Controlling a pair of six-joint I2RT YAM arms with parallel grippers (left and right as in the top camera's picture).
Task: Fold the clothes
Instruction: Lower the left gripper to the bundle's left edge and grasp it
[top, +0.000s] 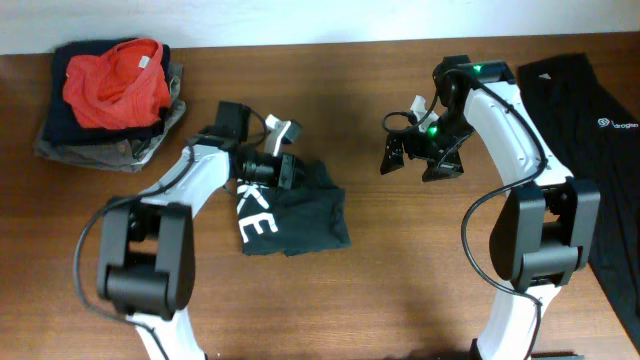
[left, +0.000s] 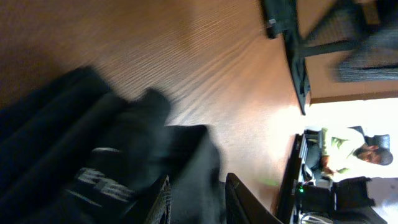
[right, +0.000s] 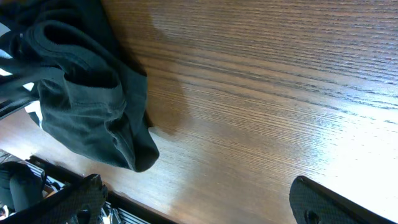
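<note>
Black shirt is lying bunched just right of the clothes pile. Left gripper is closing above the shirt; a firm hold cannot be confirmed. Right gripper, farther right, is hanging wide and empty. Recommend pinching the edge firmly before spreading.

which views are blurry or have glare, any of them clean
left wrist: shirt smeared with blur up close, far right blown out white; right wrist: wood grain sharp, glare across the table; overhead: crisp and evenly lit
</note>
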